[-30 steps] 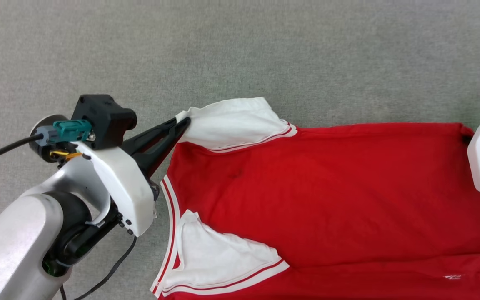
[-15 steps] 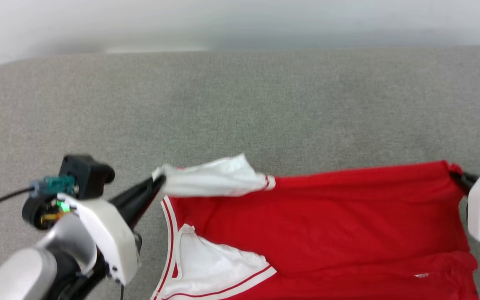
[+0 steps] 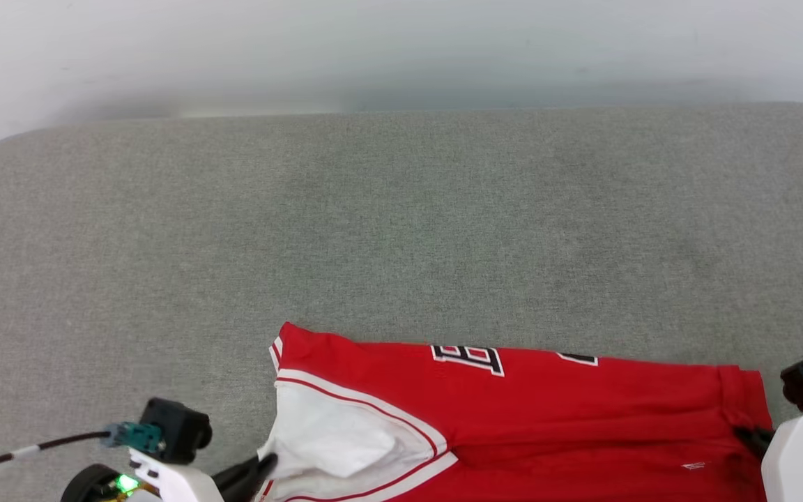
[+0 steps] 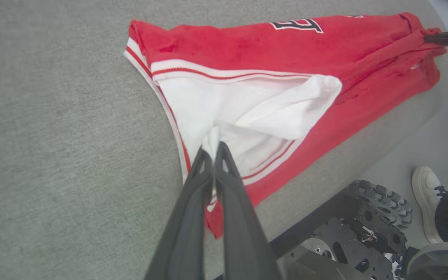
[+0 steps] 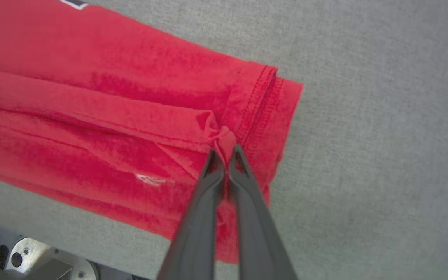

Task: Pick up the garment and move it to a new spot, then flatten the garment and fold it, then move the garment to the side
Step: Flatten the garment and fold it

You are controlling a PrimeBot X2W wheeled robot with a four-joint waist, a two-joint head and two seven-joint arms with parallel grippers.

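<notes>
At near left, left gripper (image 4: 213, 144): fingers pressed together, pinching the white sleeve of the garment (image 4: 336, 46); at near right, right gripper (image 5: 226, 152): fingers closed on a bunched corner of the red hem; each pair of fingers angled inward.

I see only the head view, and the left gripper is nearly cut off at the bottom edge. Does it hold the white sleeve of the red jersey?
Observer: Yes. The left wrist view shows the left gripper shut on a pinch of the white sleeve of the red jersey.
Operator: And what does the right gripper hold?
Observer: It is shut on a bunched red fold beside the stitched hem.
Operator: Is somebody standing near the robot?
Observer: A person's white shoe stands close to the robot's treaded wheel.
</notes>
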